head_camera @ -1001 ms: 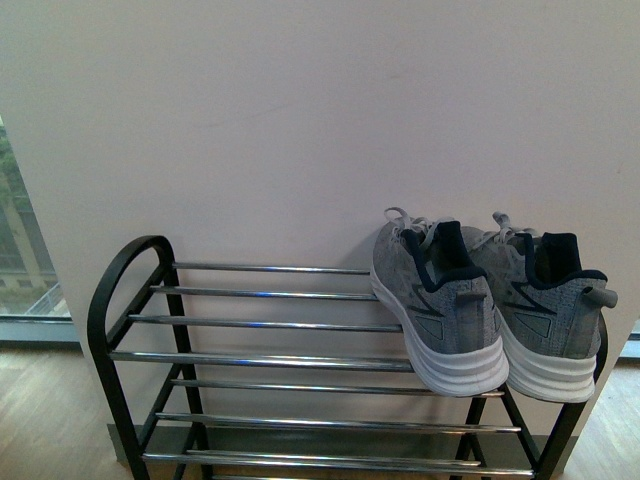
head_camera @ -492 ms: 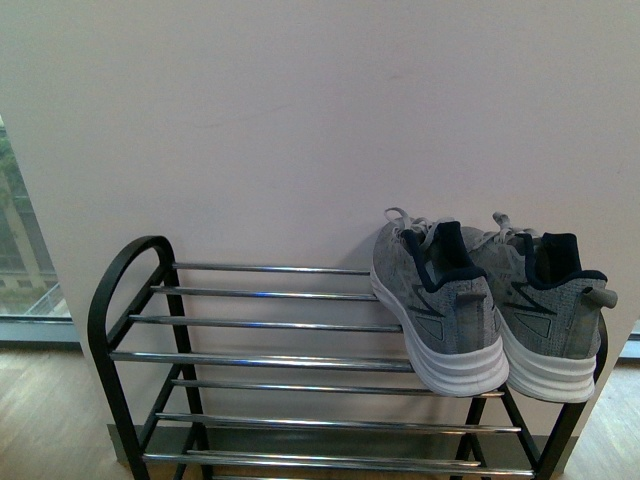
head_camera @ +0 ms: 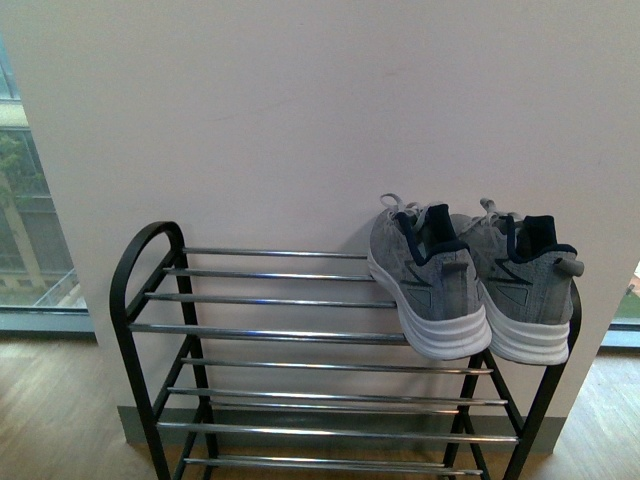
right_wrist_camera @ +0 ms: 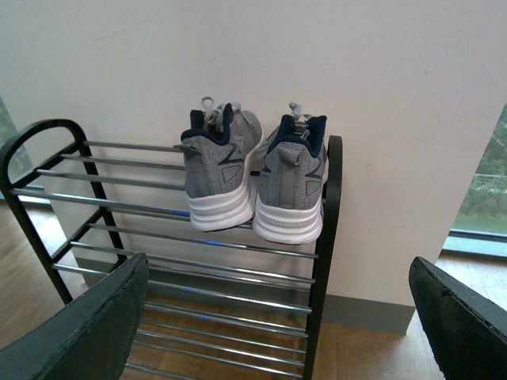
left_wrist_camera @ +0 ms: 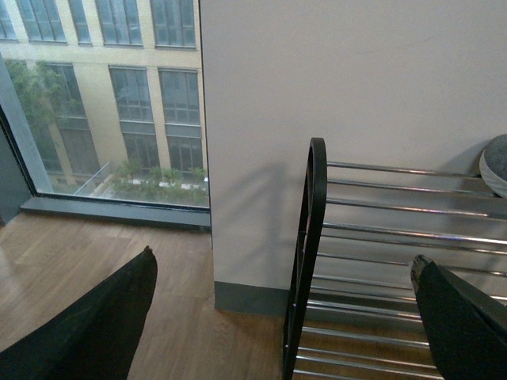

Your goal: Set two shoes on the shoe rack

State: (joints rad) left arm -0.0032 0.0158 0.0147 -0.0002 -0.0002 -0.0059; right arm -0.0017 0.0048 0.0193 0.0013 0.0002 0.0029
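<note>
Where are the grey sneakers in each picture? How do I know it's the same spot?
Front view: the grey sneakers sit at the right end of the shoe rack, on its top shelf, heels toward the camera.
Left wrist view: only one grey toe peeks in at the picture's edge, over the top bars.
Right wrist view: both sneakers on the top shelf, heels toward the camera.
Shared landmark: the rack's black arched end.
</note>
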